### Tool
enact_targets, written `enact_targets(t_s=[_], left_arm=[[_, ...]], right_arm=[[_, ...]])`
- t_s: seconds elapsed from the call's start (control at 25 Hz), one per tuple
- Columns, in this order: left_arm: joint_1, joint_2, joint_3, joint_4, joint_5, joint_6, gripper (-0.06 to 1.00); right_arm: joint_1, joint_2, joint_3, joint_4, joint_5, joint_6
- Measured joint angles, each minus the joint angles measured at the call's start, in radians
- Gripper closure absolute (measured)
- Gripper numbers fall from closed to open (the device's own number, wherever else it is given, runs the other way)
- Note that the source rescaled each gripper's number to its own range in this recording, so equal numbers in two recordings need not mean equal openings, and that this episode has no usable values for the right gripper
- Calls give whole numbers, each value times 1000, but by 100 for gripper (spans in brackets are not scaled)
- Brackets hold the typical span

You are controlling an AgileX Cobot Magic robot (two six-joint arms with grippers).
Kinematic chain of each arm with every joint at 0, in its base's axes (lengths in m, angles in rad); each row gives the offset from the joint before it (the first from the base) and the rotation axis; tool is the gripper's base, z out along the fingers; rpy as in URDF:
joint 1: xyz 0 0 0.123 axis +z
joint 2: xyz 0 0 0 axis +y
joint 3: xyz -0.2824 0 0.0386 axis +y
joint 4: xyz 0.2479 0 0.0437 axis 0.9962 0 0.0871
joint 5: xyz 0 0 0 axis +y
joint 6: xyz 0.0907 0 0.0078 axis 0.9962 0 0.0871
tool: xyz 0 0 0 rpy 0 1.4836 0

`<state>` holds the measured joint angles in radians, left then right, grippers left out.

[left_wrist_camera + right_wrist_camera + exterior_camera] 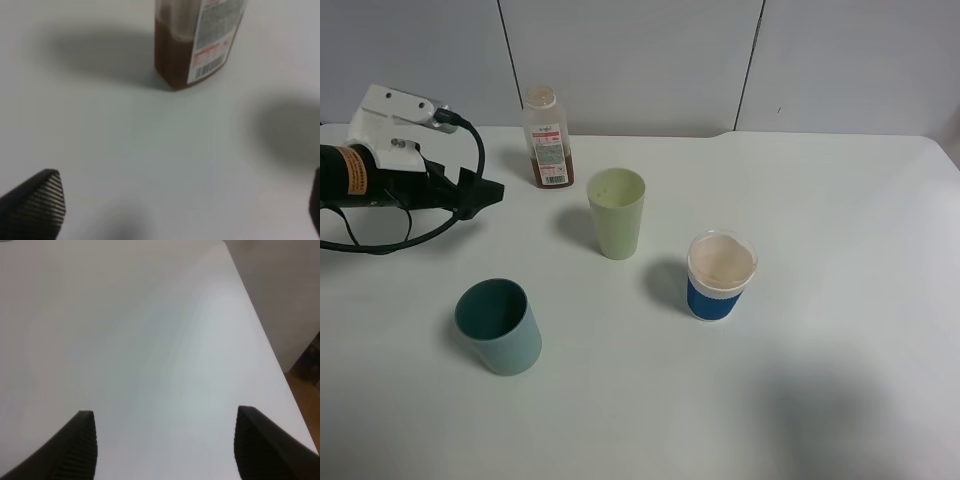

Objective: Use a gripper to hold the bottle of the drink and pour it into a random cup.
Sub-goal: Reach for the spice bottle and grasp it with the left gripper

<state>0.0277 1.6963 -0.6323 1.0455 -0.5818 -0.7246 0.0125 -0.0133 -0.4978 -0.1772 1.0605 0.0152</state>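
The bottle [547,138] stands upright at the back of the white table, with a pale cap, a white-and-red label and brown liquid in its lower part. The left wrist view shows its lower half [195,45] ahead of the fingers, with bare table between. My left gripper [485,197] hovers open and empty to the bottle's left, fingers pointing toward it, and it also shows in the left wrist view [175,210]. The tall light-green cup [617,212] stands upright to the right and in front of the bottle. My right gripper [167,450] is open and empty over bare table; the exterior high view does not show it.
A squat dark teal cup [498,325] stands at the front left. A white cup with a blue band [720,275] stands right of the green cup. A black cable [390,245] loops by the left arm. The right wrist view shows the table's edge [270,347] with floor beyond.
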Motion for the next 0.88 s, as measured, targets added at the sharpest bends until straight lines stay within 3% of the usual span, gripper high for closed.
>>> enact_targets(t_s=[0.24, 0.52, 0.88], left_arm=[[22, 63, -109, 199, -80, 0, -5], [22, 142, -226, 225, -102, 0, -5], [22, 276, -381, 297, -204, 0, -5]], right_arm=[[0, 0, 0, 0, 0, 0], [0, 0, 0, 0, 0, 0], [0, 0, 0, 0, 0, 0]])
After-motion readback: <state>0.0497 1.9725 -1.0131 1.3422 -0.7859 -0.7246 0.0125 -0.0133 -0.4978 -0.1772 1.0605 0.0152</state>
